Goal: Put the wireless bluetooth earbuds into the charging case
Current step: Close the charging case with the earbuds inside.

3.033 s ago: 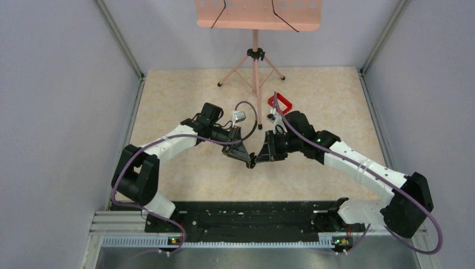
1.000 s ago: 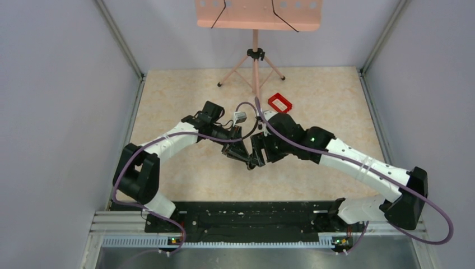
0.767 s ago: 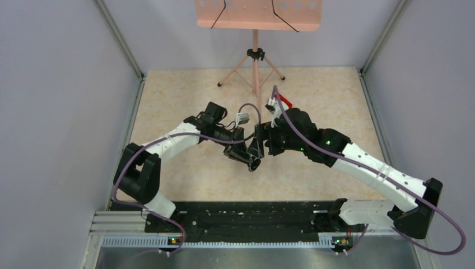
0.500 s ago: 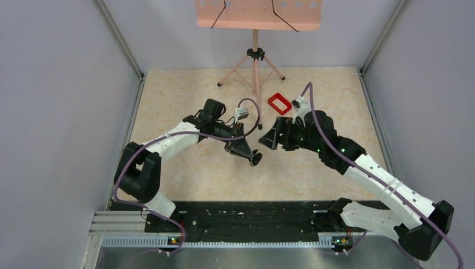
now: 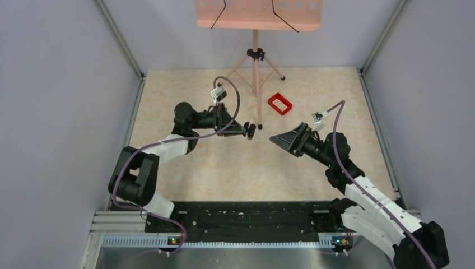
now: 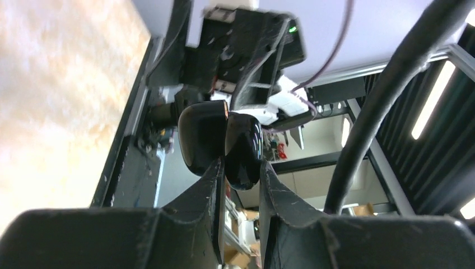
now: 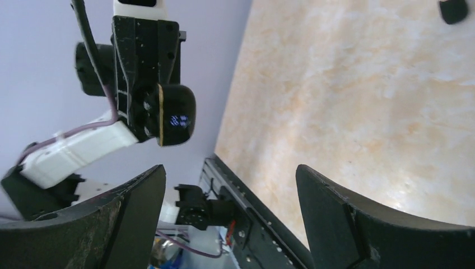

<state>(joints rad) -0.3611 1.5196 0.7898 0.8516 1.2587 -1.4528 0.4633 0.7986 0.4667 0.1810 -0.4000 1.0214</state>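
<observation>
My left gripper (image 5: 245,129) is held up off the floor, shut on the charging case (image 5: 253,131). In the left wrist view the glossy black case (image 6: 244,147) is hinged open. One half sits between the fingers (image 6: 213,185) and the other half (image 6: 203,141) hangs outside them to the left. My right gripper (image 5: 274,139) points at the case from the right, a short gap away, open and holding nothing. From the right wrist the case (image 7: 175,115) shows a pale rim, well beyond my wide-apart right gripper (image 7: 229,171). The earbuds show in no view.
A red tray (image 5: 280,103) lies on the floor behind the grippers. A pink music stand's tripod (image 5: 256,67) stands at the back, one foot (image 5: 259,127) close to the case. A small dark object (image 7: 452,10) sits at the right wrist view's top edge. Grey walls close in on both sides.
The right arm has drawn back to the right, away from the case, with its jaws wider apart. The left arm has swung the case up and toward the back.
</observation>
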